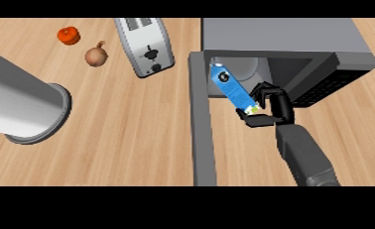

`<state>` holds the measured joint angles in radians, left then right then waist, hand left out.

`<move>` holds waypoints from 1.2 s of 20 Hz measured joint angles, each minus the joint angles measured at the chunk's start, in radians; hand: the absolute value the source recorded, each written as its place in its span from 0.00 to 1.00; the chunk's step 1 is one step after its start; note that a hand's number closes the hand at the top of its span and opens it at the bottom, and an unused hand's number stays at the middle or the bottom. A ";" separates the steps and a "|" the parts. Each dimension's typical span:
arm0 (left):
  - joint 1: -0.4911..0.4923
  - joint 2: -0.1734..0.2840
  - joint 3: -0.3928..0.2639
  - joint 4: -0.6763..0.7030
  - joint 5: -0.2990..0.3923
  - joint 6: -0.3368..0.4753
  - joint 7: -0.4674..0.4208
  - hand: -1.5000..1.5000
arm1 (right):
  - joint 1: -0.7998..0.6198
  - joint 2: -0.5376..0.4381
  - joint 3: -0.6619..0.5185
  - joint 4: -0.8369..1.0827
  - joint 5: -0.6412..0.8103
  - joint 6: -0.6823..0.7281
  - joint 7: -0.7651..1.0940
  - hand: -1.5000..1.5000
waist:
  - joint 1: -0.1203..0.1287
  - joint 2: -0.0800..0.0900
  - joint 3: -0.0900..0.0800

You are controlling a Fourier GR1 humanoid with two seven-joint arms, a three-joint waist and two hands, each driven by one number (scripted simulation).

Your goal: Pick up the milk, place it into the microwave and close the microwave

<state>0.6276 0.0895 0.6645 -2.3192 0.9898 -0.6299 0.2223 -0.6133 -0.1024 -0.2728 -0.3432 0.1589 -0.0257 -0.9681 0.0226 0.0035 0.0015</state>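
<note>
Right robot hand (267, 105) is curled round the lower end of the milk (230, 85), pinching it at the mouth of the microwave (282, 37). Left robot hand isn't in view.

Milk carton is tilted, top end leaning into the cavity, bottom end just at the threshold. So it's half in, not set down yet.

Risks from here:
- Grip sits low on a tall carton. If it's released while tilted, I'd expect it to tip over, or roll back out onto the bench (124, 134).
- Carton top looks close to the left inner wall; pushing further at this angle could jam or knock it.
- Microwave door (202, 124) is swung fully open, running along the left of the forearm. Closing it needs the arm withdrawn first, else the door hits the forearm or the carton.

Further off, the toaster (145, 45), onion (95, 56), tomato (68, 35) and metal pot (29, 106) stand well apart from the work, so there's no interference.
</note>
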 measured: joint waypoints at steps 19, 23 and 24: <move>-0.138 0.056 0.006 0.023 -0.012 0.010 0.039 0.00 | -0.336 -0.152 -0.016 0.182 0.047 -0.112 0.203 1.00 | 0.058 0.032 0.002; -0.153 0.070 0.004 0.030 -0.003 0.010 0.043 0.00 | -0.371 -0.180 -0.007 0.197 0.071 -0.201 0.235 1.00 | 0.079 0.041 0.003; -0.163 0.076 0.002 0.033 -0.004 0.016 0.046 0.00 | -0.383 -0.185 -0.009 0.201 0.073 -0.217 0.247 1.00 | 0.082 0.044 0.003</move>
<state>0.4644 0.1655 0.6661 -2.2863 0.9862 -0.6140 0.2679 -0.9959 -0.2878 -0.2817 -0.1427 0.2316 -0.2423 -0.7212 0.1048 0.0480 0.0045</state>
